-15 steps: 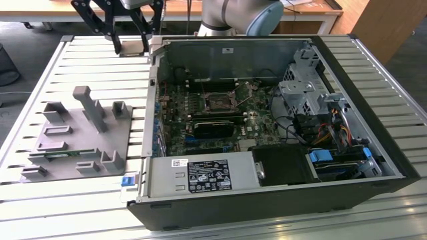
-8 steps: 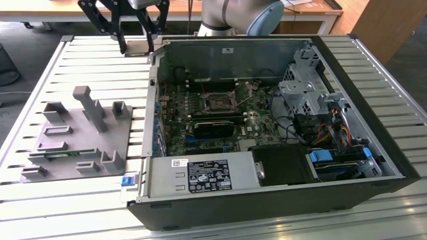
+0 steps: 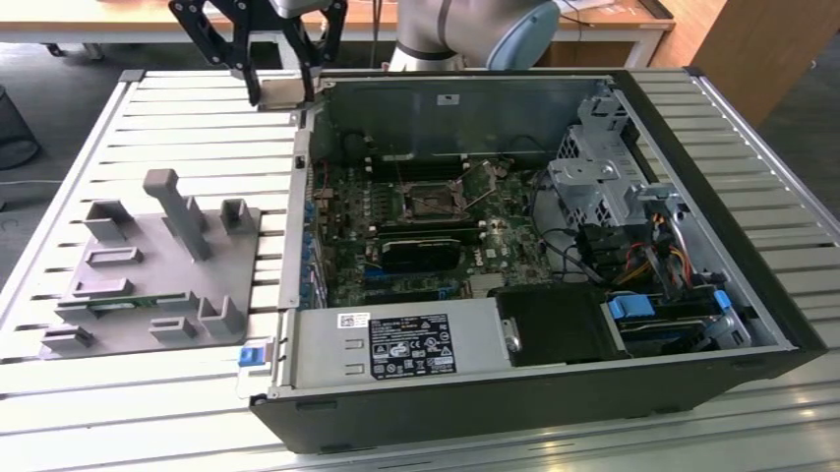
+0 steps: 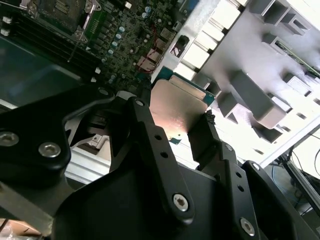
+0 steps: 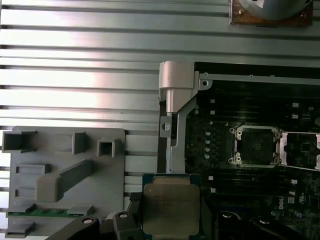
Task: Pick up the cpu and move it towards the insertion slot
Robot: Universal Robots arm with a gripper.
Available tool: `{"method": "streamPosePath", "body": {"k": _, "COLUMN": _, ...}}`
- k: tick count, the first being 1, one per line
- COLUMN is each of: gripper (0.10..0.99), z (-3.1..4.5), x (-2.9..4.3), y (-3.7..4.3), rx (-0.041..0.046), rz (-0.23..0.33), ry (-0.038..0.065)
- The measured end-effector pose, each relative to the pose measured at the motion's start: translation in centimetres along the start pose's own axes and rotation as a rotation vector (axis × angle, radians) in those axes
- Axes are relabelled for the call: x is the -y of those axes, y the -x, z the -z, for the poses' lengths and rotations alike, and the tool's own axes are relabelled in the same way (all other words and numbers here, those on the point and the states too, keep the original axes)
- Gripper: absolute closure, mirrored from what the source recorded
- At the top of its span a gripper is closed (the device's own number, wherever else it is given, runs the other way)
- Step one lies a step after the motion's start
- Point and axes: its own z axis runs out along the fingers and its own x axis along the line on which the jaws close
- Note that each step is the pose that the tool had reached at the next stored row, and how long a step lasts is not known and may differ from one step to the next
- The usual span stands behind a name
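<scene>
Gripped between the black fingers of the gripper (image 3: 277, 90), the small flat square cpu (image 3: 283, 92) with its silvery metal top is seen in the exterior view raised above the ribbed aluminium table (image 3: 184, 128), just outside the far corner of the open black computer case (image 3: 735, 324) on the exterior view's left. The square insertion slot (image 3: 430, 202), framed in shiny metal with a dark centre, is set on the green motherboard (image 3: 393, 265) inside the case, well apart from the chip. The large grey plastic tray (image 3: 145, 265) with upright posts is laid on the table beside the case.

In the second wrist view, the cpu (image 4: 177, 110) is shown clamped at its edges between the gripper's fingers (image 4: 150, 135), its metal plate tilted, with the tray (image 4: 260, 80) beyond it.

In the first wrist view, the cpu (image 5: 171, 207) is held over the case's edge, with the tray (image 5: 60, 175) to one side and the insertion slot (image 5: 255, 146) to the other, apart from the chip.
</scene>
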Motion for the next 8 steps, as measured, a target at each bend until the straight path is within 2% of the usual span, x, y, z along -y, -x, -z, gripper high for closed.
{"method": "streamPosePath", "body": {"k": 8, "gripper": 0.541, "z": 0.00, "x": -0.03, "y": 1.27, "rx": -0.0001, "rz": 0.000, "ry": 0.000}}
